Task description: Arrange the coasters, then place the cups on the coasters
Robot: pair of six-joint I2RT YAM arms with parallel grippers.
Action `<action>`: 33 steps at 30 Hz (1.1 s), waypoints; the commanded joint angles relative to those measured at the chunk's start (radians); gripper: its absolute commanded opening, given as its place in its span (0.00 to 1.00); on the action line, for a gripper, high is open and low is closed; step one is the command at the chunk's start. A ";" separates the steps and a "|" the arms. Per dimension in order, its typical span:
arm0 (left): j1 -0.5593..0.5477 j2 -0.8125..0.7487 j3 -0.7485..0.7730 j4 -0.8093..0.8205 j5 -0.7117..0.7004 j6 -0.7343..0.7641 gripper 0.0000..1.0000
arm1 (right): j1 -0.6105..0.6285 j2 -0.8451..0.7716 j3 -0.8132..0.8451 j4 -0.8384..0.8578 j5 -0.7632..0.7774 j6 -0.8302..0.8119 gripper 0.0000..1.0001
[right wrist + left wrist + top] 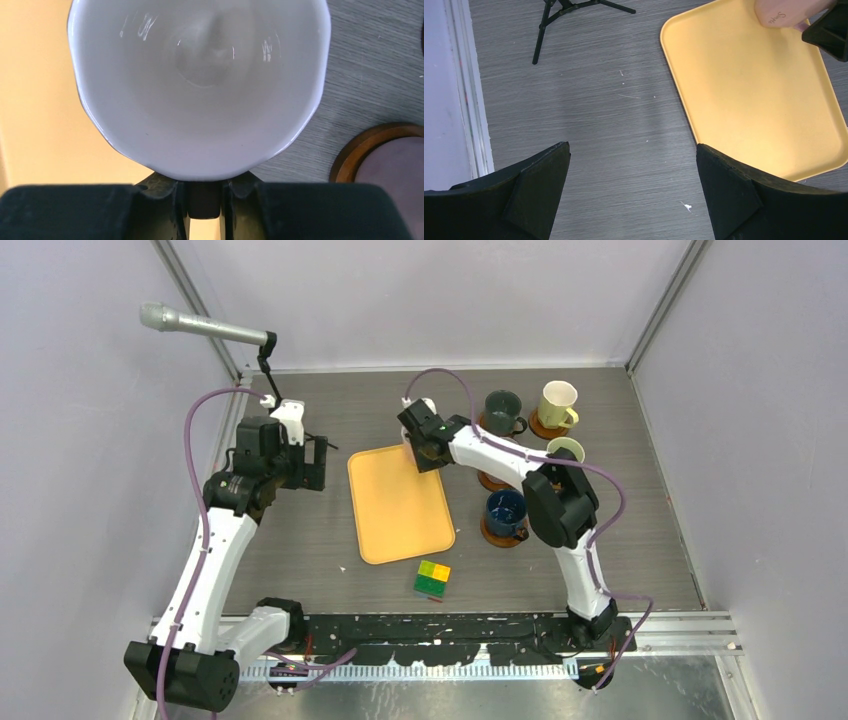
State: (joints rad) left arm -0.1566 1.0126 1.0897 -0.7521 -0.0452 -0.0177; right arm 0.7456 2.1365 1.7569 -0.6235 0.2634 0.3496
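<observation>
Pinching the handle of the white-pink cup (200, 85) between the narrow jaws of the right gripper (204, 195), a finger pressed to each side of the dark strip just under the rim. Looking straight down into the cup's white bowl from the wrist. Straddling the right edge of the orange tray (35, 125), with tray on one side and grey tabletop (370, 60) on the other; cannot tell whether resting or lifted. Just beside it, off the tray, an empty coaster (390, 165). From above, placed at the tray's far right corner and mostly hidden under the gripper. Farther right, a dark grey-green cup (502, 410) and a pale yellow cup (558, 403), each on a coaster, then a light green cup (566, 448), partly hidden, and a dark blue cup (505, 510) on a coaster nearer the front. Over on the left, spread wide and holding nothing: the jaws of the left gripper (633, 147), hovering over bare tabletop beside the tray's left edge, well apart from every cup.
</observation>
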 commanded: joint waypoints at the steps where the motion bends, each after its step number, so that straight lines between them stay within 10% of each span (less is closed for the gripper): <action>1: 0.003 -0.012 -0.002 0.040 -0.013 0.012 1.00 | -0.024 -0.135 -0.051 0.051 -0.025 -0.106 0.00; 12: 0.003 -0.020 0.001 0.026 -0.024 0.013 1.00 | -0.215 -0.512 -0.211 0.016 -0.418 -0.396 0.00; 33: 0.003 -0.012 0.036 -0.007 -0.005 0.013 1.00 | -0.900 -1.118 -0.552 -0.548 -0.815 -1.006 0.00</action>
State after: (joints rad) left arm -0.1566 1.0126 1.0901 -0.7612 -0.0589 -0.0174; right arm -0.0383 1.0927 1.2427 -1.1164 -0.4278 -0.4942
